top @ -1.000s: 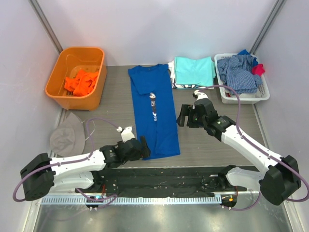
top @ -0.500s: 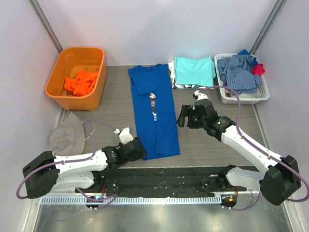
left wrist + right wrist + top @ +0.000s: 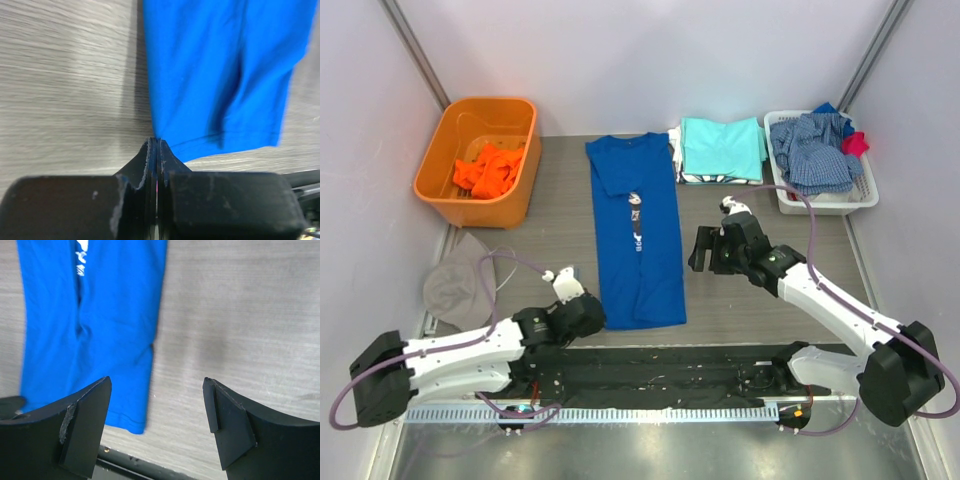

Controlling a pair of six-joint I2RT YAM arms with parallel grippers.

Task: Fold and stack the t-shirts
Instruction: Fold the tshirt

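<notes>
Wrist view, left fingers (image 3: 139, 172) clamped on blue t-shirt (image 3: 215, 65) corner, right fingers (image 3: 86, 416) apart

Grey wood-grain tabletop (image 3: 560, 240) fills the middle of the top view, grain running left-right. Plain pale lilac-white back wall panel (image 3: 650, 60) closes it off, w/ matching left wall (image 3: 360, 200) & right wall (image 3: 925, 160). Slim grey metal post (image 3: 415, 50) slants up at the back-left corner, a second grey post (image 3: 873, 50) at back-right. Near edge: flat black strip (image 3: 660, 372) across the front, then a white ribbed rail (image 3: 650, 413), then a dull brushed-metal surface (image 3: 650, 455) at the very bottom. Light is soft & even from above; only faint, blurred shadows fall on the tabletop. Both wrist views show the same grey grain, close up.
</notes>
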